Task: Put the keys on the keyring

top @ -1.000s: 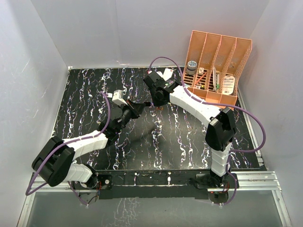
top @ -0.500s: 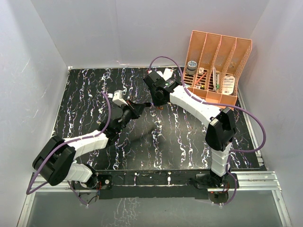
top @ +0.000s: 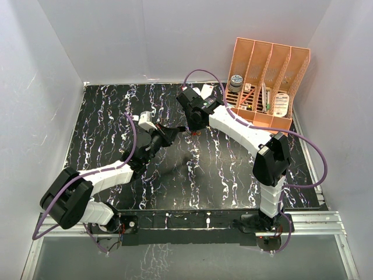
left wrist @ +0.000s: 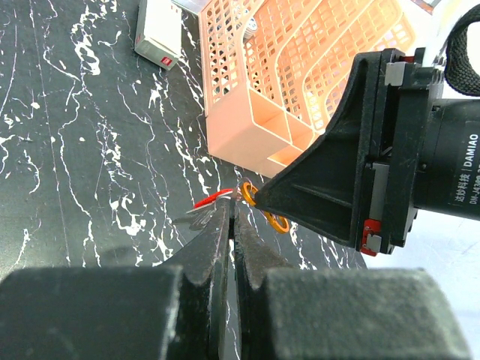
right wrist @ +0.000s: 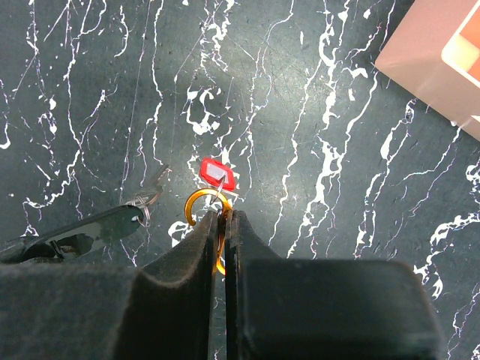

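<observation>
1. Right end effector (right wrist: 223, 217) is clamped tight on the keyring (right wrist: 193, 201). In the right wrist view the orange ring's arc pokes out just above the fingertips, at mid-frame.
2. The red key (right wrist: 217, 172) sits right at the top of that ring, its head touching the arc. Whether it is threaded on, I cannot tell.
3. Left end effector (left wrist: 234, 214) is closed too. In the right wrist view, at lower left, its dark tip grips the silver-bladed key (right wrist: 152, 195).
4. That blade points up and right toward the ring, close beside it but with a sliver of table (right wrist: 337, 262) showing between them.
5. From overhead the two end effectors meet nose to nose just above the centre of the black marbled table.
6. In the left wrist view, ring and red key hang at mid-frame between the two end effectors.
7. The orange organizer (top: 265, 64) stands at the upper right of the overhead view, and a white box (left wrist: 159, 34) lies near it on the table.
</observation>
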